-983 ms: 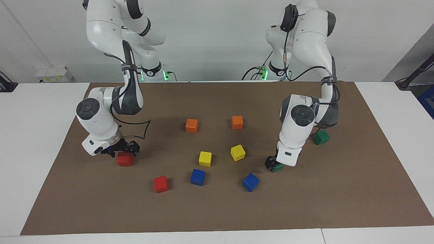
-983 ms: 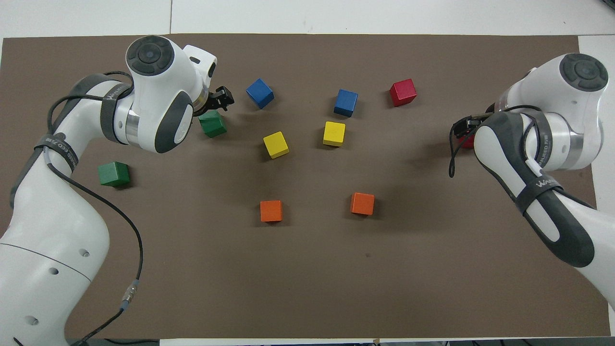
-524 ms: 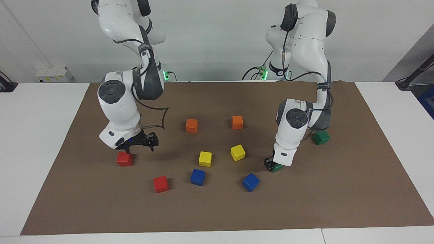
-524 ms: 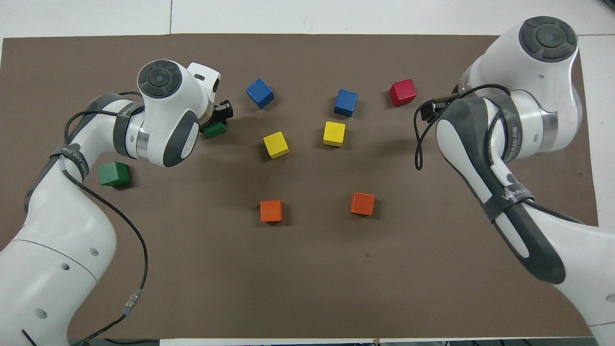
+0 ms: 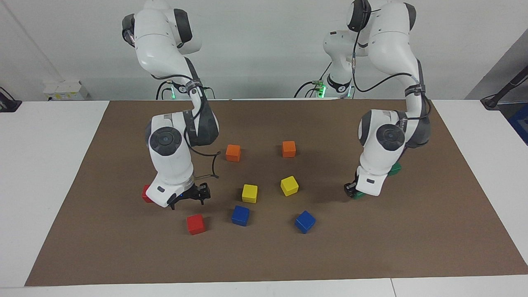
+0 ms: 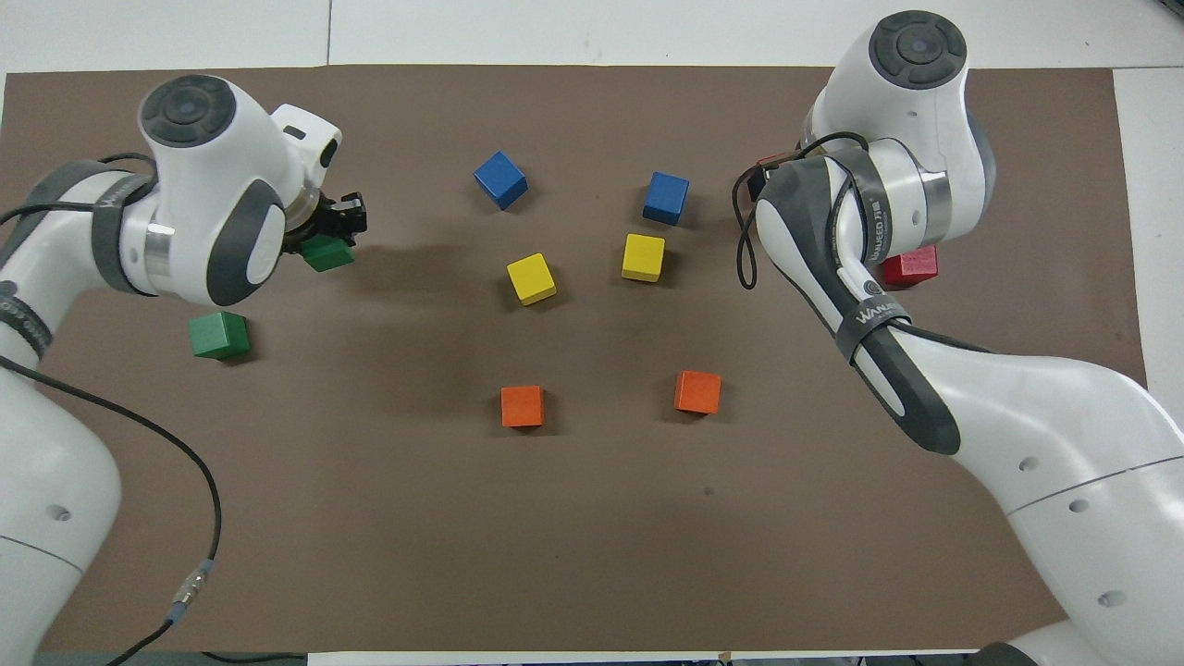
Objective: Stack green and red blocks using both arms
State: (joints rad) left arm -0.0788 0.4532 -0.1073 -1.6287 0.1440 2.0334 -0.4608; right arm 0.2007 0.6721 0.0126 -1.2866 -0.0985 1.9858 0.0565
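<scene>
My right gripper [image 5: 187,201] is open and empty, low over the mat between the two red blocks. One red block [image 5: 196,224] lies just farther from the robots than the gripper. The other red block [image 5: 144,193] is partly hidden by the gripper's hand and shows partly in the overhead view [image 6: 909,266]. My left gripper [image 5: 352,190] is shut on a green block [image 5: 358,195], which also shows in the overhead view [image 6: 326,252]. The second green block [image 5: 395,168] sits nearer to the robots, partly hidden by the left arm, and shows fully from overhead [image 6: 219,334].
Two orange cubes [image 5: 233,152] [image 5: 288,149], two yellow cubes [image 5: 249,193] [image 5: 289,185] and two blue cubes [image 5: 240,215] [image 5: 305,221] lie on the middle of the brown mat [image 5: 264,264], between the two grippers.
The right gripper left the red block at the mat's edge, rose and swung toward the other red block. The left gripper carried its green block toward the second green block.
</scene>
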